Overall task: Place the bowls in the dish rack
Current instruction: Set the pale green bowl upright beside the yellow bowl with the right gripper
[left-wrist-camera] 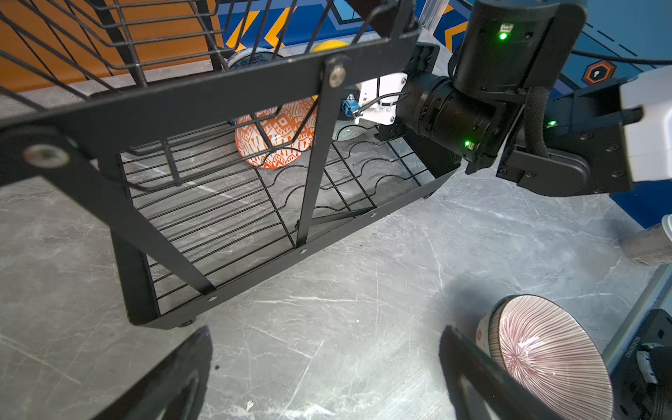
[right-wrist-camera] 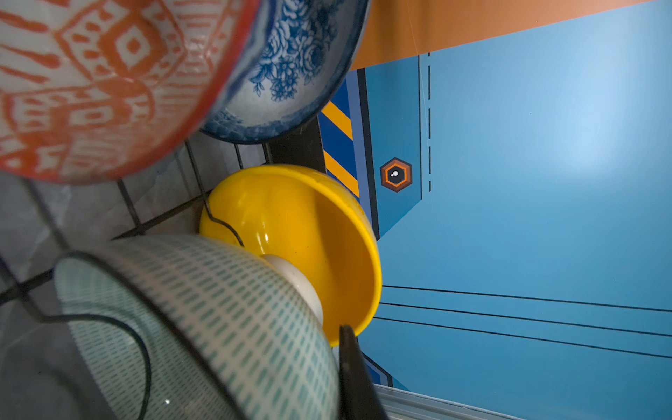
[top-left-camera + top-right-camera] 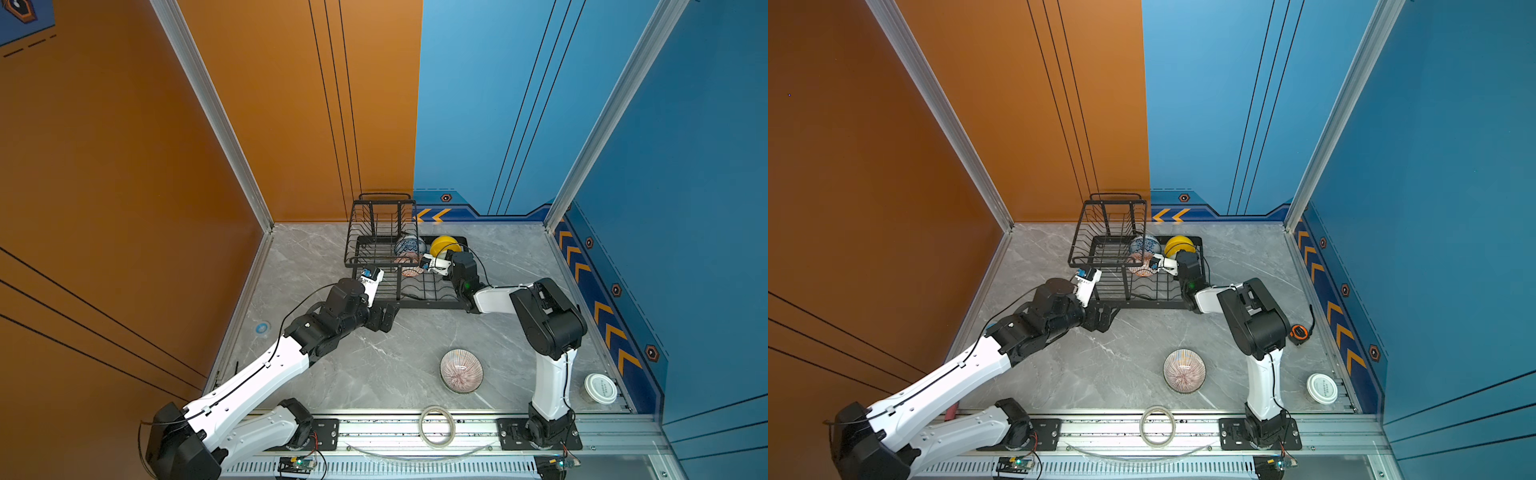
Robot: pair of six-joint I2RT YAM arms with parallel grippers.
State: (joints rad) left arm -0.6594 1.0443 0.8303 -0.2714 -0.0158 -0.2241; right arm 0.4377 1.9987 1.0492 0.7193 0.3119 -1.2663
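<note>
Three bowls stand loaded in the dish rack (image 3: 432, 306) at the back of your counter (image 3: 374, 365). The blue-white floral bowl (image 3: 409, 244), the yellow bowl (image 3: 444, 245) and the orange-white diamond bowl (image 1: 280, 134) are tipped on edge in the wire base tray, beside the raised basket tier. Your right pincer (image 2: 343, 356) reaches into that tray, clenched on the rim of a fourth, the pale green bowl (image 2: 218, 312). That bowl sits low among the wires with its foot turned toward the yellow bowl's hollow, and it is not yet let go. Your left pincer (image 1: 323, 374) hangs released and empty over bare counter, just in front of the rack's near corner. One bowl is seen outside the rack: the pinkish striped bowl (image 3: 461, 371), upright on the counter, well apart from the rack and nearer the front rail. The job looks well past half. What is left is to release the green bowl and then fetch the pink one, for which the tray's near slots appear free.
</note>
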